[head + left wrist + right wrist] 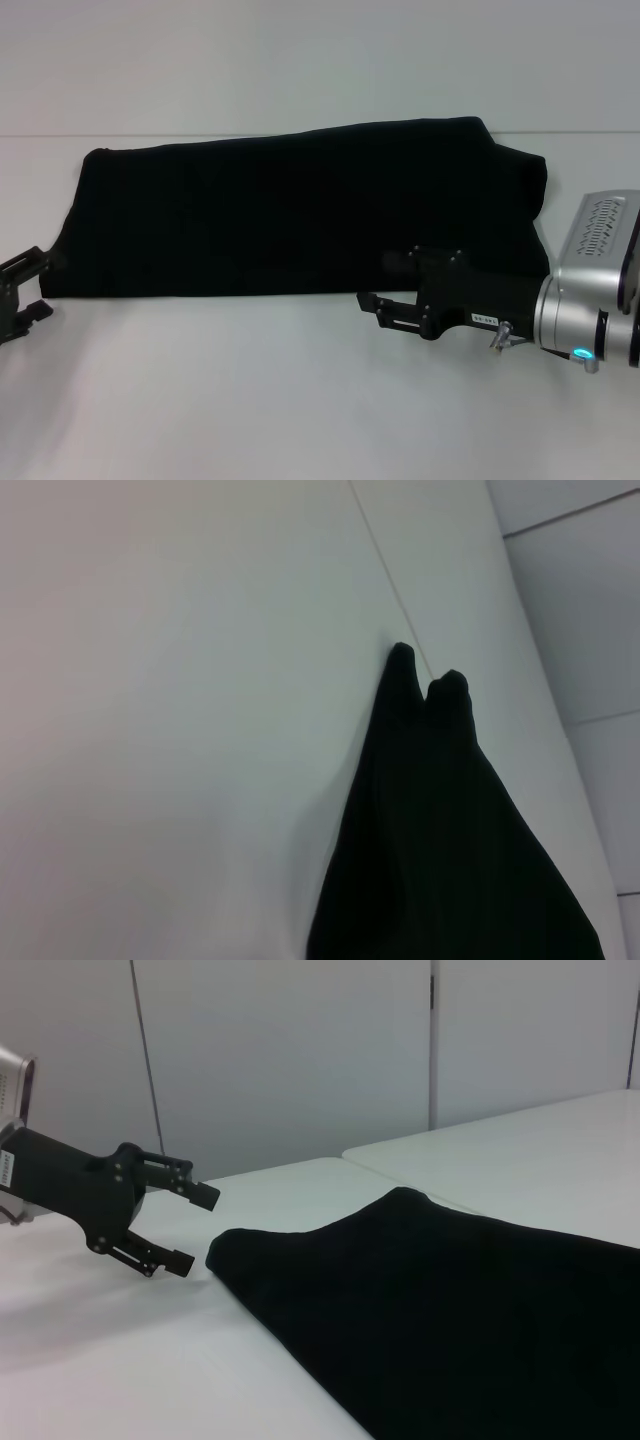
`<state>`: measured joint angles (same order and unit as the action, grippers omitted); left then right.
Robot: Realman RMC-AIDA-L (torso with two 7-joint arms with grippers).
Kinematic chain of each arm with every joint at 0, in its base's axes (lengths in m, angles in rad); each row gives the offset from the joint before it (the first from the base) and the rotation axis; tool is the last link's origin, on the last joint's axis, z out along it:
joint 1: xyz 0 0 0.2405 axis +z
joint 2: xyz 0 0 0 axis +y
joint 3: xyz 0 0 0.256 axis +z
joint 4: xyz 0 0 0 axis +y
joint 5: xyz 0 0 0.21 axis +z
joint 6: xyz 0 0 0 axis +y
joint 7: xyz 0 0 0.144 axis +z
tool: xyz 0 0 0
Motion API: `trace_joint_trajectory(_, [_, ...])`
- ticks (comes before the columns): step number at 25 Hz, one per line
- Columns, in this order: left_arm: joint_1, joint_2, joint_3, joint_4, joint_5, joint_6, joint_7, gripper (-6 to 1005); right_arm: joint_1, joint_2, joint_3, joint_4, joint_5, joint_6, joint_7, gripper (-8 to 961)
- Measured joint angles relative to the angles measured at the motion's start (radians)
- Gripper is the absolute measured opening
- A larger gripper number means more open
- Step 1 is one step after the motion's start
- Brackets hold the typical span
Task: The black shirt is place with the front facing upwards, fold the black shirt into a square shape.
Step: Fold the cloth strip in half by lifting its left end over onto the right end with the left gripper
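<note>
— What sits at the left edge of the bench (300, 400)?

— The left gripper (38, 289), low over the white top, just beside the left end of the black shirt (300, 225). Its two dark fingers (28, 262) stand apart with nothing between them; from the head view I cannot tell whether a fingertip touches the cloth. The right wrist view shows it too, fingers spread, close to the shirt's rounded corner, with a sliver of white bench between.

— And the shirt itself?

— It lies as a long dark band across the middle of the bench, running from the left side toward the right and rising slightly toward the far edge on the right. It looks folded lengthwise, since no sleeves spread out and no chest side shows. At the right end a second rounded flap sticks out past the main band. In the left wrist view two rounded lobes of cloth end next to a seam in the bench top.

— What about the right side?

— The right gripper (372, 308) hangs over the near edge of the shirt, right of centre, on a silver wrist with a blue-green light. Its fingers are released and parted, holding nothing, their tips at the cloth's near border.

— Any containers?

— None to report on; the bench carries only the shirt.
</note>
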<state>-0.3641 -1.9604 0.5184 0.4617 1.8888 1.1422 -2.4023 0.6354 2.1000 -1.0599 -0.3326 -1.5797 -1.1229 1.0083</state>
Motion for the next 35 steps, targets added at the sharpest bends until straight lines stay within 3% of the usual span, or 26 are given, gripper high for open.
trace_joint_trajectory(23, [-0.031, -0.004, 0.003, -0.028, -0.001, -0.104, -0.019, 831, 0.005, 0.001, -0.042, 0.000, 0.000, 0.000, -0.001, 706])
trace_joint_trajectory(35, [-0.111, -0.004, 0.041, -0.078, 0.002, -0.191, -0.007, 804, 0.007, 0.002, -0.042, 0.008, 0.003, 0.003, -0.001, 706])
